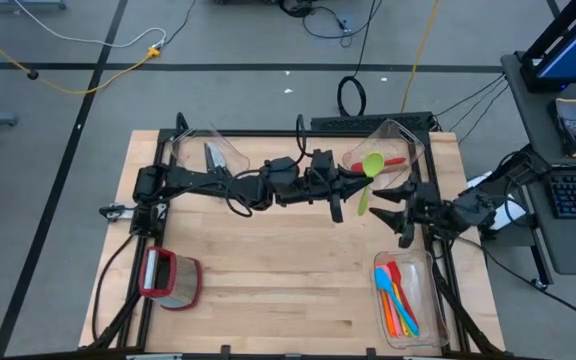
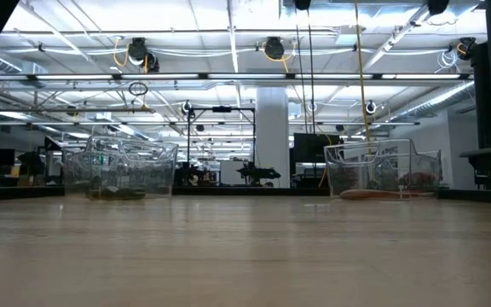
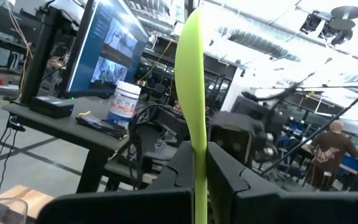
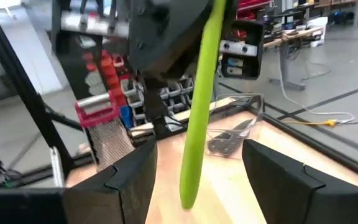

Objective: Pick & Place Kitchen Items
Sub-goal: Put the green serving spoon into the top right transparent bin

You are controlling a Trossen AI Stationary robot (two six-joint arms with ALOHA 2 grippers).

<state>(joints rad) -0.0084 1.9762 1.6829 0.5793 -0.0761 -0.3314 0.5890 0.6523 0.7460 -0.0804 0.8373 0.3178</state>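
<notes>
A pale wooden table (image 1: 268, 290) stands on a grey workshop floor strung with cables. At its near left lies a red-rimmed metal grater (image 1: 171, 278); at the far left, a clear bin (image 1: 211, 153) holds black-handled knives (image 1: 214, 156). The left arm stretches across the table's far side, its left gripper (image 1: 351, 186) clamped on the handle of a green spoon (image 1: 367, 178), held aloft with its bowl over the far right bin (image 1: 393, 150). The right gripper (image 1: 400, 200) moves in just beside it with jaws spread wide and empty either side of the spoon's handle, seemingly placed to receive it in a handover. A near right bin (image 1: 423, 300) holds the coloured utensils (image 1: 396, 298), probably where the spoon belongs.
</notes>
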